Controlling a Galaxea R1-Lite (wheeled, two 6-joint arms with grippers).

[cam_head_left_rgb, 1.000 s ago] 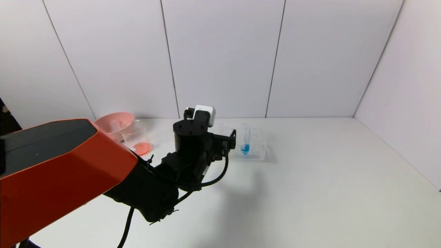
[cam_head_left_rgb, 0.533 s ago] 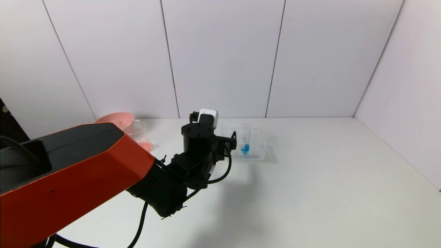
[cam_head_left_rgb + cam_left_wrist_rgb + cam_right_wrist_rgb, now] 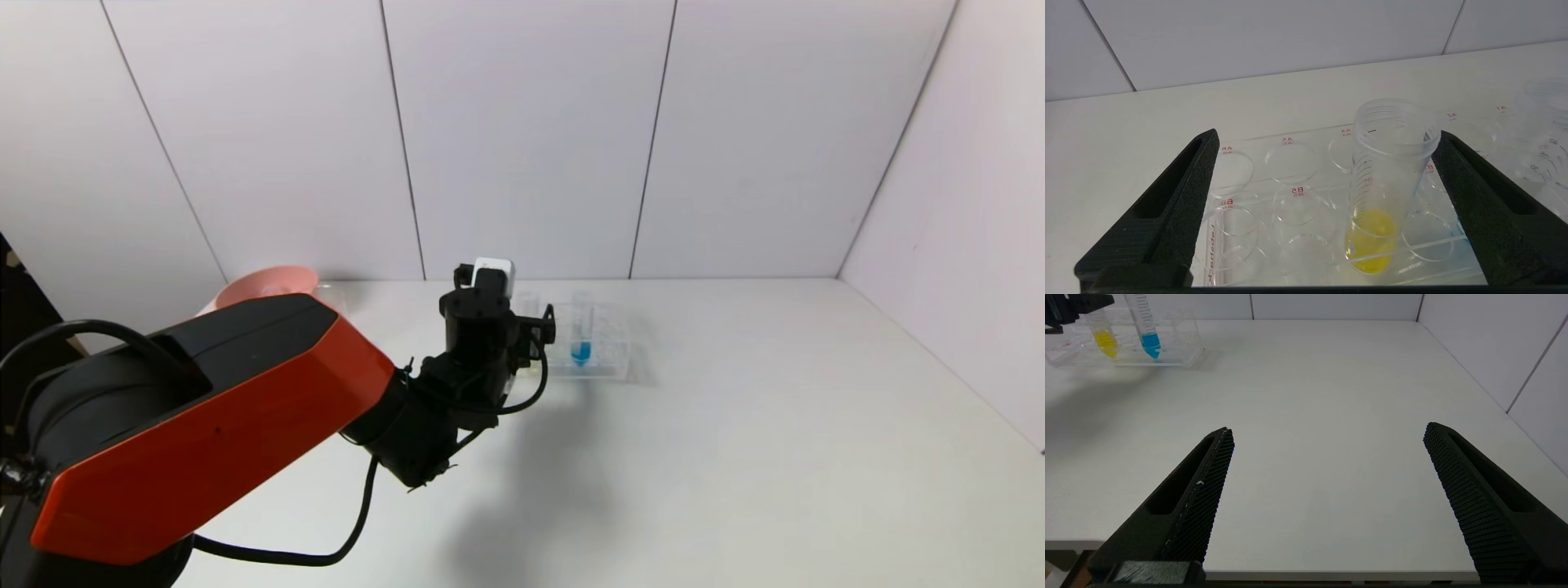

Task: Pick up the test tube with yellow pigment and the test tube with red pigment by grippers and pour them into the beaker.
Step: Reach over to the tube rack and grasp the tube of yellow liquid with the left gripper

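Yellow test tube (image 3: 1372, 228) is standing in the clear rack (image 3: 1257, 228), inside your left gripper's (image 3: 1327, 204) wide-open jaws, not yet gripped. Your right gripper (image 3: 1327, 498) is hanging open and empty, well apart. Both pours are waiting; you're seeing no red tube.

The test tube with yellow pigment (image 3: 1378, 192) stands in the rack (image 3: 1274, 196), between the left gripper (image 3: 1327, 163) fingers.

left end effector (image 3: 1327, 163) | advanced to rack (image 3: 1290, 196) | straddles yellow tube (image 3: 1380, 188)

Clear tube rack (image 3: 600, 347), blue-liquid tube (image 3: 580, 331), pink bowl (image 3: 269, 287)
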